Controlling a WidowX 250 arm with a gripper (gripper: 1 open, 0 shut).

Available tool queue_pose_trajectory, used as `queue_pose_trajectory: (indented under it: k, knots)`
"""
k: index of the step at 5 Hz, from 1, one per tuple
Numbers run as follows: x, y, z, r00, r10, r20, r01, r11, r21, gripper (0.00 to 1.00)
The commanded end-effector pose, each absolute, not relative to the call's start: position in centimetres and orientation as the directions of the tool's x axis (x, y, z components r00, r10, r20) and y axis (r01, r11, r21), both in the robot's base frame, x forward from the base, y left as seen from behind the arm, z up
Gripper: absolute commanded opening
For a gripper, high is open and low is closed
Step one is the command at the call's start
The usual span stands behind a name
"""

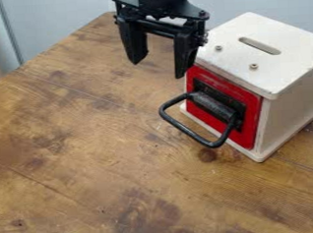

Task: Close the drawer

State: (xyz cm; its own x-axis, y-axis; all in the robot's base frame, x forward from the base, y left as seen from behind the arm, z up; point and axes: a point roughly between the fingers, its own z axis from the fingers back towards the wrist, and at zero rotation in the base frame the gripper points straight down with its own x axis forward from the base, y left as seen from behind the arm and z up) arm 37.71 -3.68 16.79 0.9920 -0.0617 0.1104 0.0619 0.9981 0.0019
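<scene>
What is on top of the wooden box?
The wooden box has just a narrow slot cut into its flat top; nothing rests there. What lies inside stays hidden behind the walls and the red drawer.

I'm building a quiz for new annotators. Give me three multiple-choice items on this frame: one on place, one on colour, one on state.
1. Where is the gripper relative to the wooden box?
A. To its left in the picture, apart from it
B. Inside its top slot
C. Under the table

2. What colour is the drawer front?
A. Blue
B. Red
C. Green

3. How do the gripper's jaws stand?
A. Clamped on the handle
B. Open, holding nothing
C. Shut on a cloth

Answers: 1 A, it hangs beside the box, clear of it; 2 B, red panel behind the black loop handle; 3 B, fingers spread with bare table between.
</scene>
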Motion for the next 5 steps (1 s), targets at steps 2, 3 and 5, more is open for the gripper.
queue_pose_trajectory:
  k: [2, 3, 5]
  knots:
    - [36.9, -5.2, 19.5, 0.98, -0.107, 0.166, 0.109, 0.994, -0.002, 1.0]
    - [37.1, -6.4, 19.5, 0.98, -0.114, 0.162, 0.116, 0.993, -0.003, 1.0]
    - [37.2, -6.5, 19.2, 0.983, -0.079, 0.164, 0.08, 0.997, -0.002, 1.0]
